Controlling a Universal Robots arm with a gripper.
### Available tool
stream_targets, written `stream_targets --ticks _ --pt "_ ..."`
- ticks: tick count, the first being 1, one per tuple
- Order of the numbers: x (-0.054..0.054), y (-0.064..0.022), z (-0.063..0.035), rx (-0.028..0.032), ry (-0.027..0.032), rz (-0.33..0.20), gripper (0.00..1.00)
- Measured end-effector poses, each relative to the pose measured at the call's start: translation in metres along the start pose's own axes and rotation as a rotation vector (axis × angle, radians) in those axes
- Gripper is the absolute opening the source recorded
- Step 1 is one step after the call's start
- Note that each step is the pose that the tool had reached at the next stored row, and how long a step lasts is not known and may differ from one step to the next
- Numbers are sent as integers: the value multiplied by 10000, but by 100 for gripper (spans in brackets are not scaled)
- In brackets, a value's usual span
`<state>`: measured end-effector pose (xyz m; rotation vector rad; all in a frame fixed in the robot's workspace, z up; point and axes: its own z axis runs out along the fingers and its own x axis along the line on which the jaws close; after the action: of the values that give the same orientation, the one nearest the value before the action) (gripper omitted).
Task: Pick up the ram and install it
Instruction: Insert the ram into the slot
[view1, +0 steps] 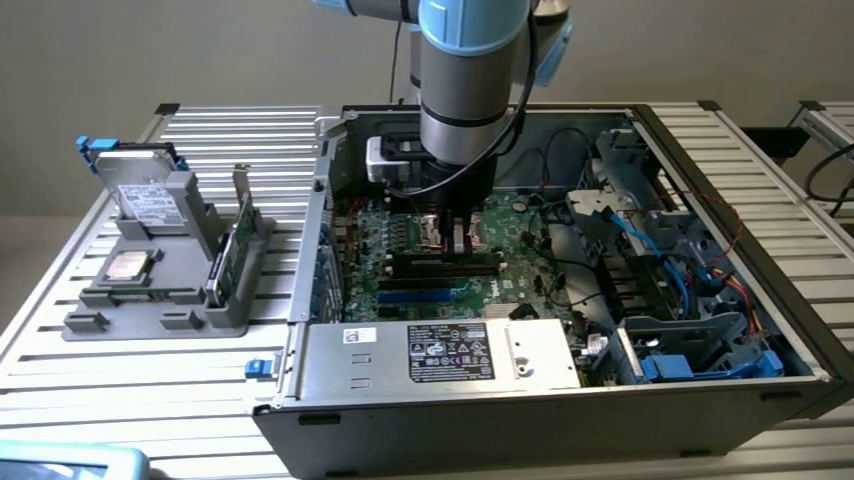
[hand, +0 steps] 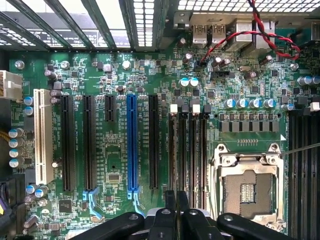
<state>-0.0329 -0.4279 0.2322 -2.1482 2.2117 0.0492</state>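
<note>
My gripper (view1: 451, 238) reaches down into the open computer case (view1: 747, 170), just above the black memory slots (view1: 441, 264) of the green motherboard (view1: 514, 235). Its fingers (hand: 170, 205) stand close together in the wrist view, where the gripper (hand: 176, 200) is shut on a thin strip seen edge-on, the ram (hand: 176, 194), mostly hidden between them. That strip lines up with the memory slots (hand: 187, 145) beside the open processor socket (hand: 247, 187). I cannot tell whether the ram touches a slot.
A grey holder (view1: 160, 290) on the slatted table at the exterior view's left carries a hard drive (view1: 144, 205), a square silver chip (view1: 128, 266) and a taller green expansion card (view1: 230, 255). A power supply box (view1: 441, 355), blue cables and drive bays (view1: 694, 355) crowd the case.
</note>
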Motion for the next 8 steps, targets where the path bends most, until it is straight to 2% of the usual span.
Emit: stream_targets --ticks 8 --pt "2 0 0 -1 9 -23 13"
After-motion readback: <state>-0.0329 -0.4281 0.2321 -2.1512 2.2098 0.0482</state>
